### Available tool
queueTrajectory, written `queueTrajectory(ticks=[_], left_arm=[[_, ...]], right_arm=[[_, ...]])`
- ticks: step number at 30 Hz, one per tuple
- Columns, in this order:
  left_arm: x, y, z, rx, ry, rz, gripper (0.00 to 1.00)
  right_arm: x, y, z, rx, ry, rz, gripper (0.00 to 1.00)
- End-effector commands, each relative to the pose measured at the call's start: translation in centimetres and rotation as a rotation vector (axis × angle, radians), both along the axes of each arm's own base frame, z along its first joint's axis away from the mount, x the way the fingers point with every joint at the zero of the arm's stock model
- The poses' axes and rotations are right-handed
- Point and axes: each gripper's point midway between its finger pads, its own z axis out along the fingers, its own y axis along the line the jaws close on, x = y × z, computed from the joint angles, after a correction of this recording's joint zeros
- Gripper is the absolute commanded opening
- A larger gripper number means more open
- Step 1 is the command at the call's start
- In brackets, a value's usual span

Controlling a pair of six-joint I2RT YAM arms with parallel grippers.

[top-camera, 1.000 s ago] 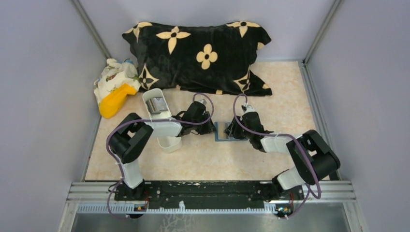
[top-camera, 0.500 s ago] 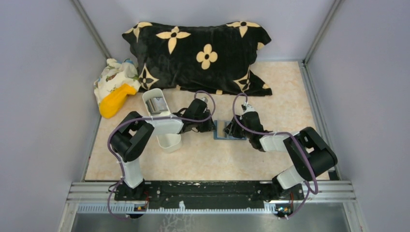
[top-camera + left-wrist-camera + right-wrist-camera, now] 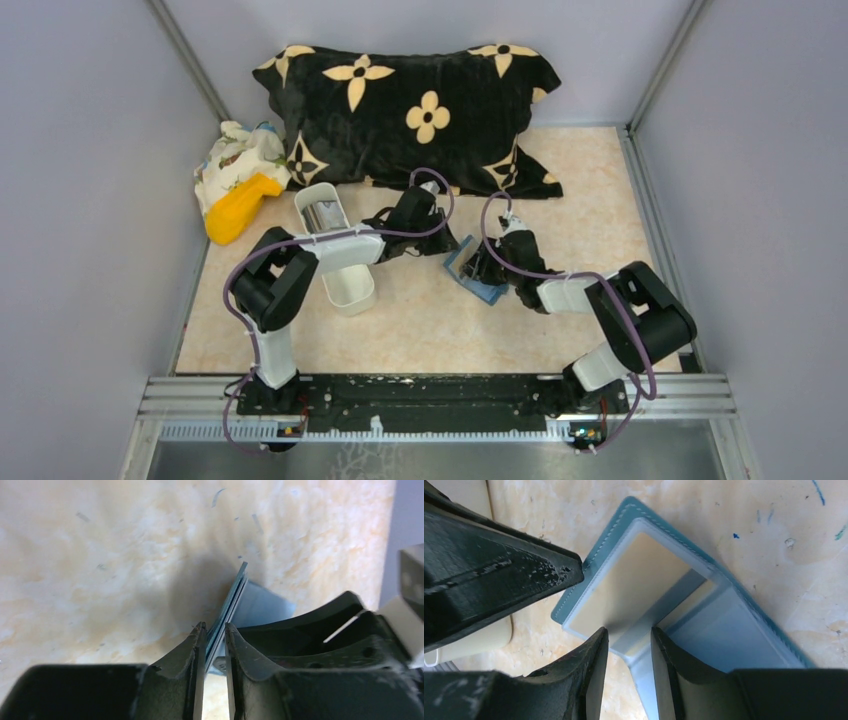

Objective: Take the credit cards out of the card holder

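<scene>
Pinching with both of my grippers, I have the card holder point(image 3: 486, 290) between them. It sits on the table point(image 3: 420, 335) in front of the black pillow point(image 3: 415, 110), below the pillow's right half and a little way from it. One side of it is tipped up off the table.

My left gripper point(image 3: 214, 632) is squeezed onto a thin blue edge of the holder. From the left wrist I see that edge side-on, with a few thin layers stacked together. I cannot tell if a card is in the pinch too or only the blue flap.

My right gripper point(image 3: 629, 645) is partly closed. Its two fingers point(image 3: 591, 670) sit on each side of a pale strip in the middle of the open holder, and they look like they are holding it.

One tan credit card point(image 3: 634, 580) is inside a clear pocket of the holder. The dark tip of my left gripper is right beside that pocket.

A white tray point(image 3: 345, 280) lies in front of the pillow's left half, partly under my left arm. A yellow thing point(image 3: 238, 207) and a flowery cloth point(image 3: 235, 155) sit by the pillow's left end.
</scene>
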Motion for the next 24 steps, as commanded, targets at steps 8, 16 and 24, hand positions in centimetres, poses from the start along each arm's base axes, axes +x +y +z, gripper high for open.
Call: queueTrajectory(ticks=[8, 16, 24], left_arm=[[-0.6, -0.9, -0.1, 0.031, -0.014, -0.041, 0.26], [1.5, 2.0, -0.3, 0.023, -0.002, 0.015, 0.26], [-0.4, 0.7, -1.1, -0.037, 0.059, -0.052, 0.25]], right_arm=[[-1.3, -0.1, -1.1, 0.037, 0.042, 0.02, 0.37], [-1.2, -2.4, -0.5, -0.021, 0.034, -0.019, 0.36], [0.5, -5.0, 0.4, -0.076, 0.001, -0.077, 0.36]])
